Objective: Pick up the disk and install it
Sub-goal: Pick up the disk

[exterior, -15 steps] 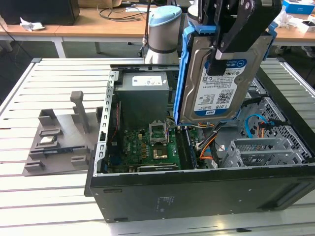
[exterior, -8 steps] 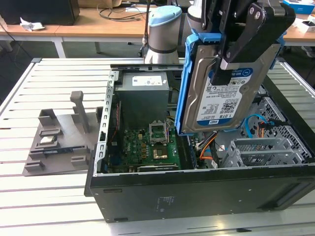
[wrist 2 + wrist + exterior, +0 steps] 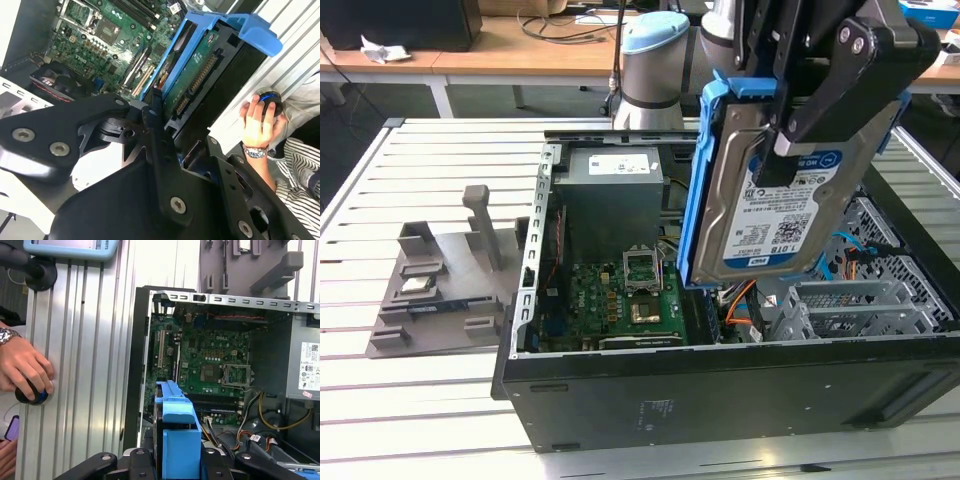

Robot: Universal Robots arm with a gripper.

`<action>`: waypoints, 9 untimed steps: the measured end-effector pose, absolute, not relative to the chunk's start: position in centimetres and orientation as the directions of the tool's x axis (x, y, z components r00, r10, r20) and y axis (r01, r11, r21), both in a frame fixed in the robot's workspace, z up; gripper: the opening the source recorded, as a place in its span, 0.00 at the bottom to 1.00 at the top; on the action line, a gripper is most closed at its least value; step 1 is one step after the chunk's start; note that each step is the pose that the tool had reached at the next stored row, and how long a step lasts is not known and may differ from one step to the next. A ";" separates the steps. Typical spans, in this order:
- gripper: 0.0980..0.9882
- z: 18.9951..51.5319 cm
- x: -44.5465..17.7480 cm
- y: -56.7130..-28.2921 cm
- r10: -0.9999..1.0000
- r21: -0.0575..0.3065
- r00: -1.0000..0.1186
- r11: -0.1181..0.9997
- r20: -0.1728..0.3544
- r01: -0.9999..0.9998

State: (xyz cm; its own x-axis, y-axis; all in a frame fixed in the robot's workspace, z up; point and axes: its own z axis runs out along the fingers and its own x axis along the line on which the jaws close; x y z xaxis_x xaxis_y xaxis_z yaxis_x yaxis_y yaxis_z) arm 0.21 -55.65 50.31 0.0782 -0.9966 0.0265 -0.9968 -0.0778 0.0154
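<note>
Black gripper [image 3: 775, 150], jaws clenched on the disk [image 3: 760, 215] in its blue carrier [image 3: 698, 190], holds it on edge, label out, over the open PC case [image 3: 720, 390] on the slatted worktop [image 3: 420, 400], prob. angled to enter edge-first beside the motherboard [image 3: 620, 300].

Bright, even light from above in the exterior view; strong white glare along the ribbed counter [image 3: 85, 365] in both wrist views; softer shade inside the open computer case [image 3: 720, 390].
</note>
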 end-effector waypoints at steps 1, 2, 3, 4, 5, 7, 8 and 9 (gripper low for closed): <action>0.30 50.3 0.2 -55.7 -0.997 0.015 0.077 -0.076 0.027 -0.997; 0.30 50.3 0.2 -55.7 -0.997 0.015 0.074 -0.073 0.026 -0.997; 0.30 50.3 0.2 -55.7 -0.997 0.015 0.068 -0.068 0.025 -0.998; 0.30 50.3 0.2 -55.7 -0.998 0.015 0.054 -0.054 0.021 -0.998; 0.30 50.3 0.2 -55.7 -0.999 0.015 0.038 -0.038 0.016 -0.999; 0.30 50.3 0.2 -55.7 -1.000 0.014 0.017 -0.017 0.001 -1.000; 0.30 50.3 0.2 -55.8 -1.000 0.014 0.014 -0.014 -0.005 -1.000; 0.30 50.3 0.2 -55.8 -1.000 0.014 0.014 -0.014 -0.009 -1.000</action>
State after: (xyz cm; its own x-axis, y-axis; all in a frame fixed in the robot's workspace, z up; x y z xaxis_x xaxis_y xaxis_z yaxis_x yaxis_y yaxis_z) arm 0.24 -55.81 50.31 0.0143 -0.9999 -0.0095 -0.9998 -0.0144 0.0143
